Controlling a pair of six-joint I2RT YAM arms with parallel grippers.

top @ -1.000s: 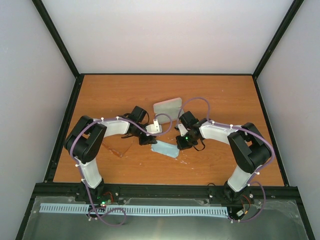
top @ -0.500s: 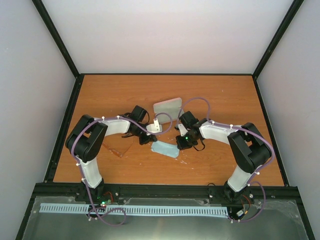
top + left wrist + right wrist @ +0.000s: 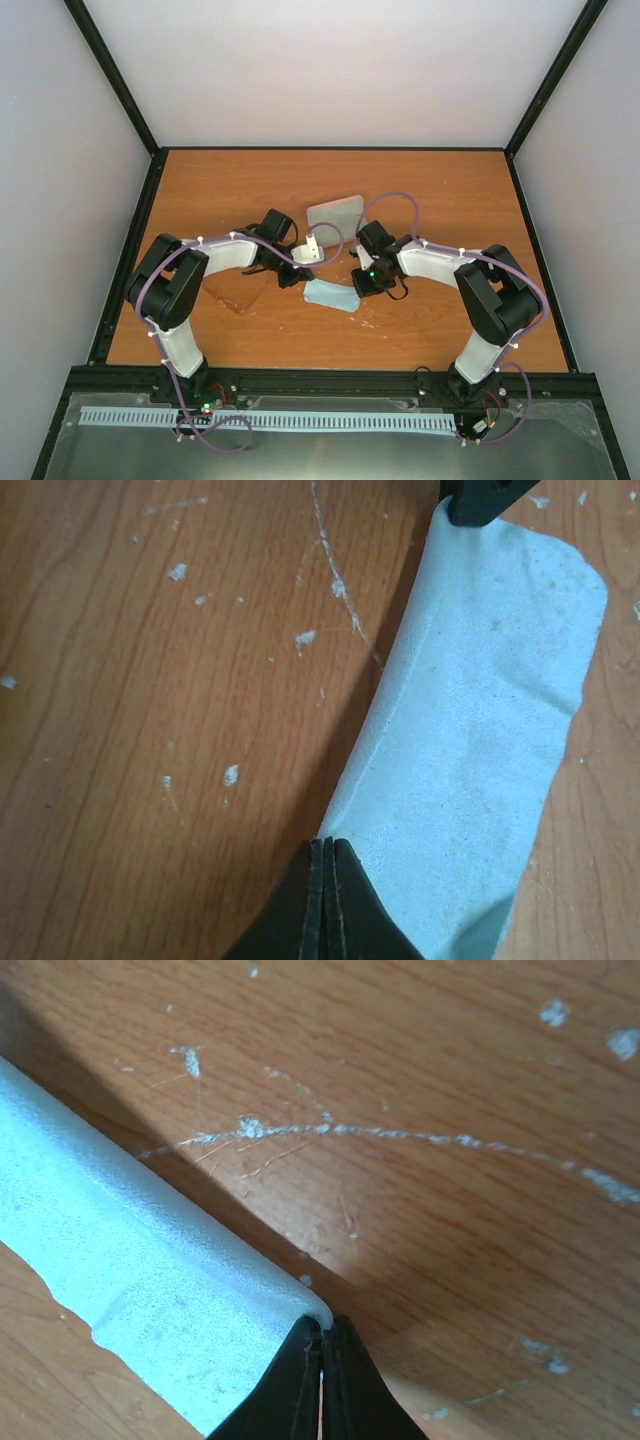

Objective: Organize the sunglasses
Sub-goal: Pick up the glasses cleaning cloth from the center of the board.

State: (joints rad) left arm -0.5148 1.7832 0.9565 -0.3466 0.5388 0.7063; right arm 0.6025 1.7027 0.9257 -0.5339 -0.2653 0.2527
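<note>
A scuffed wooden table fills the middle of the top view, closed in by plain pale walls and a black frame. At the centre of that view both arms bend inward over a light blue cloth. The left gripper has its fingers pressed together on one end of the cloth's folded edge, at the bottom of its own wrist view. The right gripper is pinched onto the other end in the same way. The edge runs between them in a soft curve and casts a dark shadow on the wood, so that side of the cloth appears to be lifted off the table. Holding it at two ends likely keeps it from bunching while it is folded or carried as one flat piece. The sunglasses lie on the table to the lower left of the cloth, near the left arm's elbow, apart from both grippers and hard to make out against the wood. The case sits just above the cloth in the top view, between the two wrists. I cannot tell whether it is open. The glasses seem not yet stowed, and the cloth looks like the step in hand.
</note>
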